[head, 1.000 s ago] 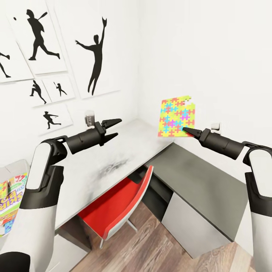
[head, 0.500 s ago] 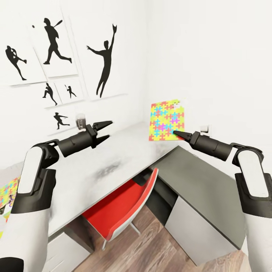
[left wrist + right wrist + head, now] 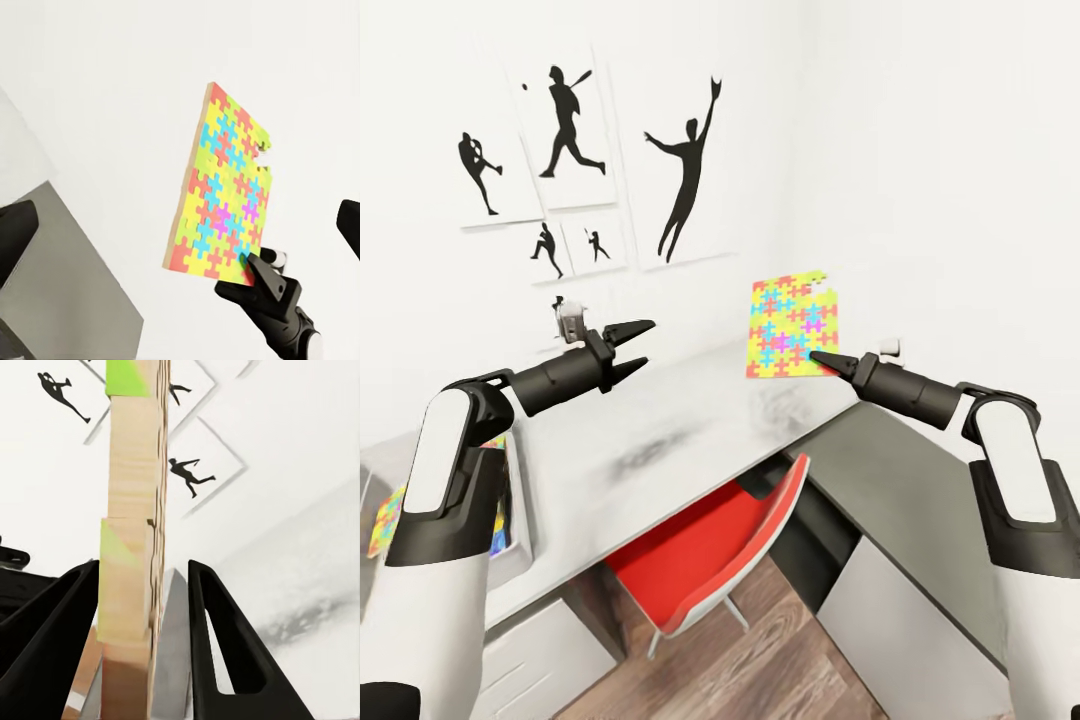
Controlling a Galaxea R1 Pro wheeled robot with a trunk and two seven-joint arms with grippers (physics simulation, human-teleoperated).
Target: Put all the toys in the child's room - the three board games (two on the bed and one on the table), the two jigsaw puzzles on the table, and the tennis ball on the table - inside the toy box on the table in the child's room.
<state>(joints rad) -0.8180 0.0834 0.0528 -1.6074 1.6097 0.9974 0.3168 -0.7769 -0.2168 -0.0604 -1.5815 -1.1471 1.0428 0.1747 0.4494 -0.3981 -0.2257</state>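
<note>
One jigsaw puzzle (image 3: 792, 326) stands upright above the table (image 3: 660, 440), pinched at its lower corner by the right gripper (image 3: 820, 359). The left gripper (image 3: 635, 345) hovers empty, fingers spread. A second puzzle (image 3: 387, 518) lies far left inside the toy box (image 3: 520, 510).

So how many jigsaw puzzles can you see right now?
2: one jigsaw puzzle upright in the right end effector; another puzzle at the head view's left edge, partly hidden behind the left arm.
</note>
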